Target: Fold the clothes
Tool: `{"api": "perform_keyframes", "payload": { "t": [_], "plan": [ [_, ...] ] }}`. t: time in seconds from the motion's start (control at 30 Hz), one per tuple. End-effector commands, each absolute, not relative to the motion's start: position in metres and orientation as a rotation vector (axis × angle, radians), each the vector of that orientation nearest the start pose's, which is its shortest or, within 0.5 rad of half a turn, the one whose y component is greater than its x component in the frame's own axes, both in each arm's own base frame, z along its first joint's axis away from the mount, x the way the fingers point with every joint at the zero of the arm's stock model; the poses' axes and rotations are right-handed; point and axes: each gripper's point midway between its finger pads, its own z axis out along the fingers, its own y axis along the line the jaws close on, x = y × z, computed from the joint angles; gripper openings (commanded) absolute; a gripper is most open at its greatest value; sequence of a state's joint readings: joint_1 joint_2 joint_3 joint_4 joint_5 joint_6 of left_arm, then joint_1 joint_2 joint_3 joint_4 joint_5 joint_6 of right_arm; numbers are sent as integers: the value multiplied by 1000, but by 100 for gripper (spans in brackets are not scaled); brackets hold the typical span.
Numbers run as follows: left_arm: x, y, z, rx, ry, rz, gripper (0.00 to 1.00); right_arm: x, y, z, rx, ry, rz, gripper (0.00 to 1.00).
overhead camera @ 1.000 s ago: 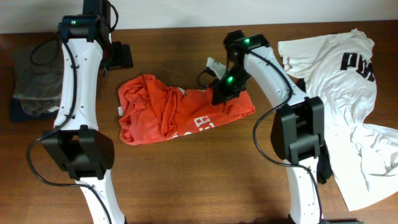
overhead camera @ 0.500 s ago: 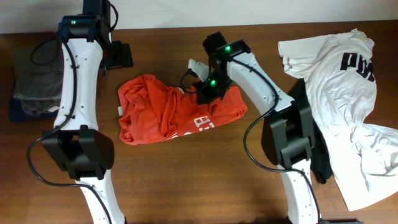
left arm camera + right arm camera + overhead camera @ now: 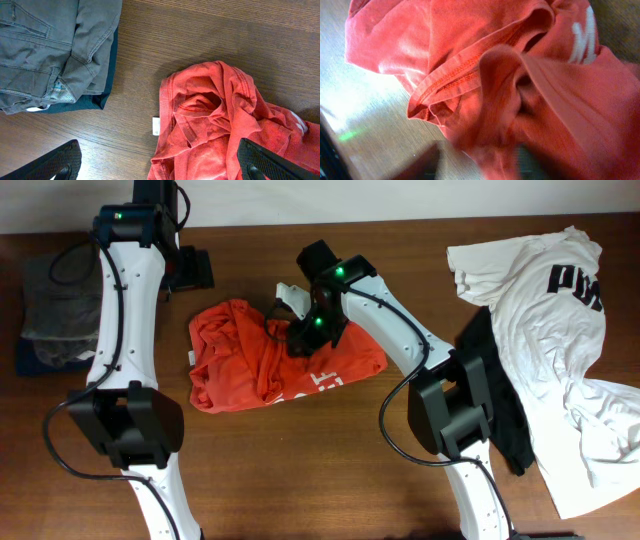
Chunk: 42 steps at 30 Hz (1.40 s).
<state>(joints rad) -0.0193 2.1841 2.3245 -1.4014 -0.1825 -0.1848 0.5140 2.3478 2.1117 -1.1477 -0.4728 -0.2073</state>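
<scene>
The red-orange T-shirt (image 3: 250, 365) lies crumpled at the table's middle, white lettering showing near its right end. My right gripper (image 3: 303, 338) sits low over the shirt's upper middle. In the right wrist view its blurred fingers (image 3: 420, 162) stand apart, and a fold of the red shirt (image 3: 520, 75) lies between them; the right gripper (image 3: 477, 162) is open. My left gripper (image 3: 195, 270) hangs open above the shirt's far left. In the left wrist view the left gripper (image 3: 160, 165) spans the shirt's edge (image 3: 215, 125) without touching it. A white T-shirt (image 3: 550, 310) with black letters and a black garment (image 3: 500, 400) lie at the right.
A folded pile of grey trousers on a dark garment (image 3: 50, 310) sits at the far left, also in the left wrist view as the grey pile (image 3: 50, 45). The white T-shirt reaches the picture's right edge. Bare wood (image 3: 300, 470) fronts the red shirt.
My right gripper has travelled left across the red shirt, carrying its right end with it so the shirt is shorter. Its jaws have come apart. The left arm has not moved.
</scene>
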Motion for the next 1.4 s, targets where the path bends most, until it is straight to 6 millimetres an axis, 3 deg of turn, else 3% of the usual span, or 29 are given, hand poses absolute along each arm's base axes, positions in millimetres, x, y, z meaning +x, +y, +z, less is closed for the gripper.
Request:
{"api": "perform_keyframes", "payload": {
  "t": [0.0, 0.33, 0.47, 0.77, 0.9, 1.13, 1.37],
  "plan": [
    [482, 21, 209, -281, 2751, 186, 99, 398, 316, 111, -1090, 2666, 753, 66],
    [477, 21, 207, -280, 2770, 189, 99, 409, 293, 122, -1019, 2702, 738, 60],
    [477, 21, 207, -279, 2771, 183, 99, 422, 276, 114, -997, 2725, 578, 52],
    [469, 13, 199, -228, 2828, 138, 99, 430, 253, 103, -973, 2767, 395, 52],
    [453, 6, 170, -115, 2948, 46, 99, 436, 232, 102, -913, 2805, 387, 52],
    [424, 5, 117, -90, 3113, -150, 99, 446, 192, 103, -773, 2866, 462, 53],
    [411, 5, 77, -13, 3163, -231, 98, 455, 167, 105, -670, 2875, 523, 52]
  ]
}}
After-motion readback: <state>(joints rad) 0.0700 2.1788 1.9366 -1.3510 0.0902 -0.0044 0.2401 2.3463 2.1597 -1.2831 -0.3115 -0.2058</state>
